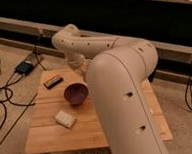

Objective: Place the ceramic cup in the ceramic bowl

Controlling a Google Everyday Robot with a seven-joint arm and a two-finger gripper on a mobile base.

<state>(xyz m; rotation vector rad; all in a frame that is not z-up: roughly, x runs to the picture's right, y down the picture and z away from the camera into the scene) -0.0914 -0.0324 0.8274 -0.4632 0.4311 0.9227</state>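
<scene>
Over the worktop (49,138), far side: raised high beside the bowl (76,93).
Hanging just behind and right of the bowl, end effector (80,67) mostly hidden by the arm (124,104), pinched narrow; cannot tell whether gripping anything. Cannot see the cup, probably masked by that arm. For a clean step: confirm a firm hold on the cup, centre over the bowl, lower gently until resting inside, then release. Keep clear of the dark bar (53,81) and pale block (65,119).
</scene>
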